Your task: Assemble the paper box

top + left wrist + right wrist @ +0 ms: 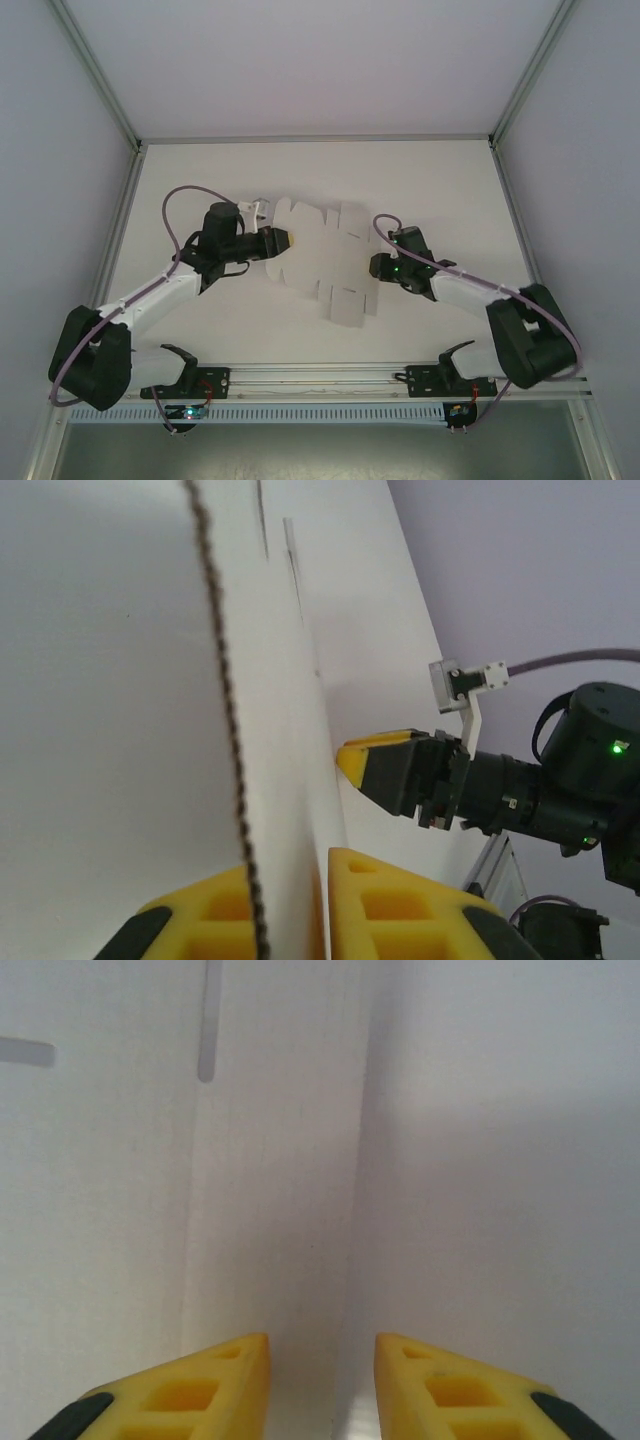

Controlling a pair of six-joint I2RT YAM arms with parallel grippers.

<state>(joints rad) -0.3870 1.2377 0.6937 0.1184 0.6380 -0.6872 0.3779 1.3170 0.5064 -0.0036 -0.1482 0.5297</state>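
left hand [284, 240] grips paper box [322, 255] edge; right hand [321, 1365] gapes opposite.

Matt, smooth paper box [325, 262]

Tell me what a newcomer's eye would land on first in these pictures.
A white die-cut paperboard sheet with flaps and crease lines is held up at its left end over the white table, between the two arms. The left gripper, yellow-fingered, pinches the sheet's rough left edge. The right gripper stands open over a crease at the sheet's right side.
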